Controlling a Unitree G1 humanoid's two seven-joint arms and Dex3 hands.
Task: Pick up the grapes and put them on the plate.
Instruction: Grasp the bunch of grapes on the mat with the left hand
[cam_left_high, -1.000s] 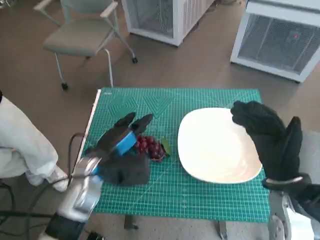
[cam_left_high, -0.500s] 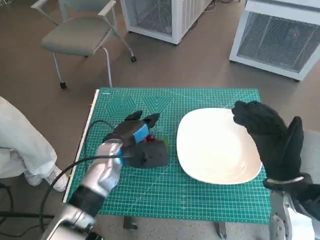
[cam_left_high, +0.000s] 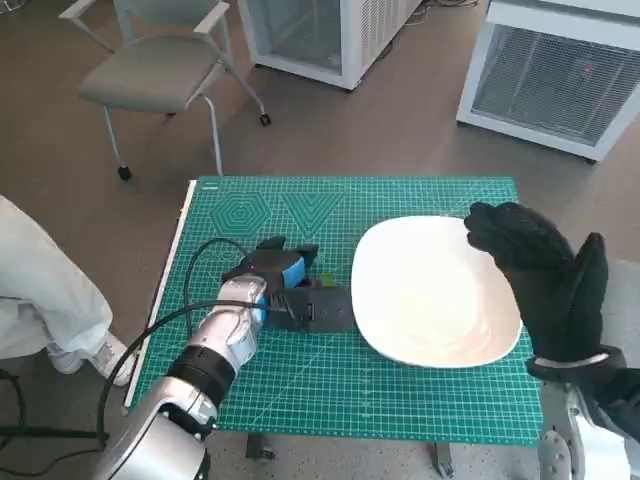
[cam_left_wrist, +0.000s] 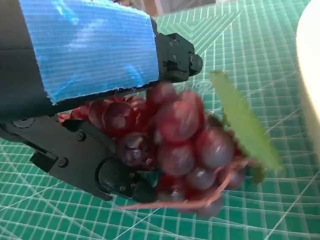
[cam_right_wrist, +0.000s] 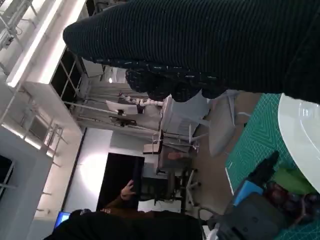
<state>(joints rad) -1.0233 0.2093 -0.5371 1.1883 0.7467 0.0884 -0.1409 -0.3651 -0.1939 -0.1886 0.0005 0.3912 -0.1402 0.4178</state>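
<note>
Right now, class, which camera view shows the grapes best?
The left wrist view: the grapes fill it, held by the left hand. The head view hides them almost wholly; the right wrist view shows them small and dim.

the floor (cam_left_high: 400, 130) is brown and smooth. a grey chair (cam_left_high: 160, 70) on small wheels stands past the far left corner of the table. two white boxes with grilles on their sides stand on the floor, one box (cam_left_high: 320, 35) at the far middle and one box (cam_left_high: 560, 80) at the far right. a green mat (cam_left_high: 400, 195) with white lines covers the table. in the right wrist view, long bright lights (cam_right_wrist: 35, 42) shine in the room, and a person (cam_right_wrist: 125, 195) sits far off.
</note>
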